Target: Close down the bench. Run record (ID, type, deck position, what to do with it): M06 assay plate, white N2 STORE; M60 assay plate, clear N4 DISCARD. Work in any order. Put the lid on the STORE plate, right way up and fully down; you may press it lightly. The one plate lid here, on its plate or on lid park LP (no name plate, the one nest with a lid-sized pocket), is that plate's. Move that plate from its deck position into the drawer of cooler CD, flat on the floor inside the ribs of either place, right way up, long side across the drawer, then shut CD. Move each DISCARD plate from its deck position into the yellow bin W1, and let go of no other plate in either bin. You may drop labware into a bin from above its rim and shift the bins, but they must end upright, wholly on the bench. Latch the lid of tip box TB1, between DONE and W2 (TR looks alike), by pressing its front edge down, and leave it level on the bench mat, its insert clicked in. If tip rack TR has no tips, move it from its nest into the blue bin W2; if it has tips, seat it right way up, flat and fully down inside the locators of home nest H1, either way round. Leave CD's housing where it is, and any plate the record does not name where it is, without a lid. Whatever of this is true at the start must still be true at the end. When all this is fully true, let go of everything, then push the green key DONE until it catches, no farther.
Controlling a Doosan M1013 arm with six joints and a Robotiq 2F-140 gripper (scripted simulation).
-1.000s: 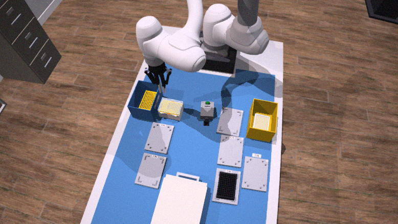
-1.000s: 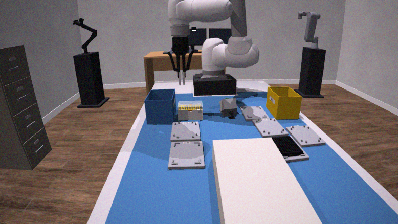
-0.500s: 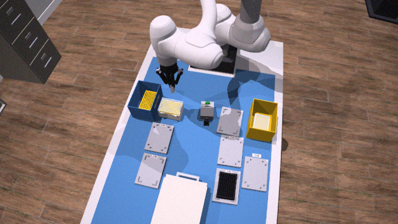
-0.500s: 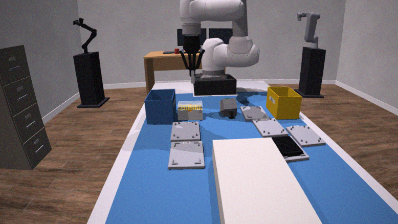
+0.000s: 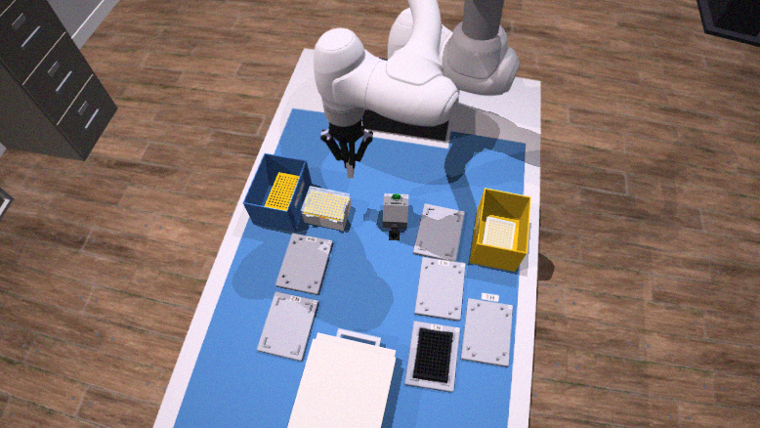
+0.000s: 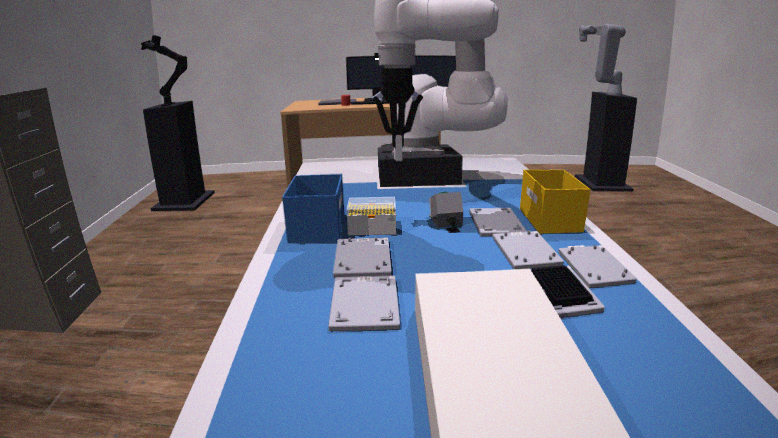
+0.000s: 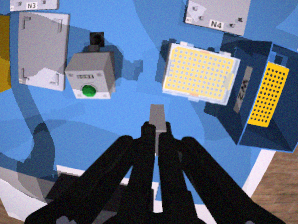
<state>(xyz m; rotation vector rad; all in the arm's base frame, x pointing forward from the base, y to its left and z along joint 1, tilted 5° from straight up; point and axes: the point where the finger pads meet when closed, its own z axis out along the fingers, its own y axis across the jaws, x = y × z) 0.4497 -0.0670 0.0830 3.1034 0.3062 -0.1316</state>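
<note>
The gripper (image 5: 350,169) hangs fully closed on nothing (fingertips pressed together) above the blue mat (image 5: 403,170), behind tip box TB1 (image 5: 325,206); green key DONE (image 5: 396,196) sits to its side.

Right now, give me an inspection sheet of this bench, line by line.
Surface: blue mat on a white bench, several bare grey nests.
Job's things: yellow rack in the blue bin; clear plate in the yellow bin; tip box beside the blue bin; green key on its grey block; cooler drawer shut.
Clutter: black plate in its nest.
Grippers: gripper above the mat behind the tip box, fingers shut, holding nothing.
Cables: nothing seen.
Surroundings: filing cabinet, desk, two arms on pedestals.
</note>
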